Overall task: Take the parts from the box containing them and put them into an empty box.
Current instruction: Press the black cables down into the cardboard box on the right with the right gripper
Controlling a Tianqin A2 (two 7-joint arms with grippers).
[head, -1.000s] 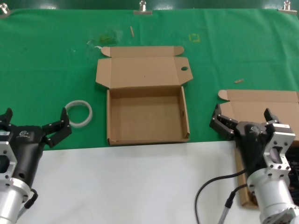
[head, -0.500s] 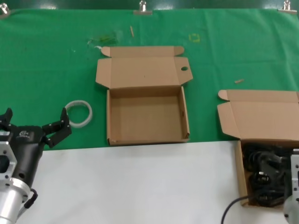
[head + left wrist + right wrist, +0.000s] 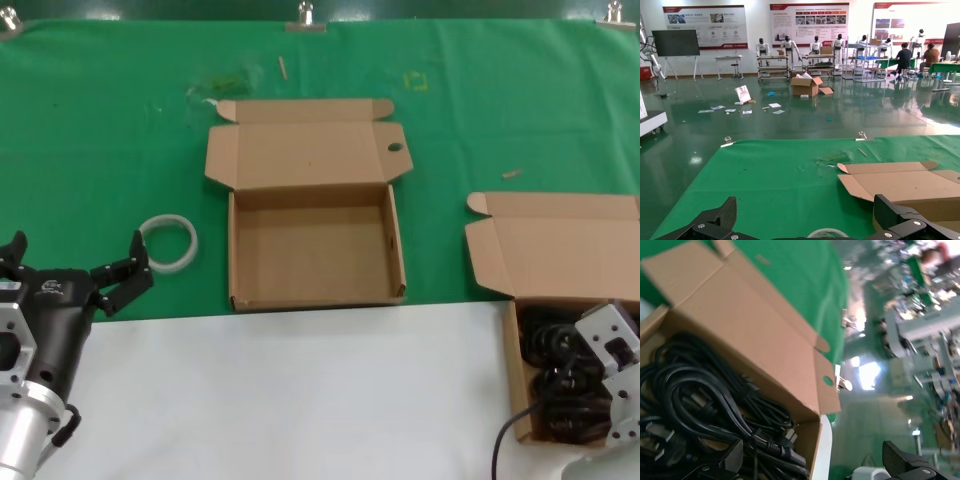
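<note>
The right gripper hangs wide open and empty just above the cords in their box. The left gripper, open, idles beside the white ring.

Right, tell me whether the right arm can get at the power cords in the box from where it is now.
Probably yes. The right pincer hangs open just above the black power cords, and the cardboard box has its lid flap folded back, so nothing covers them. The cords are tangled, though, so one may not lift out alone.
</note>
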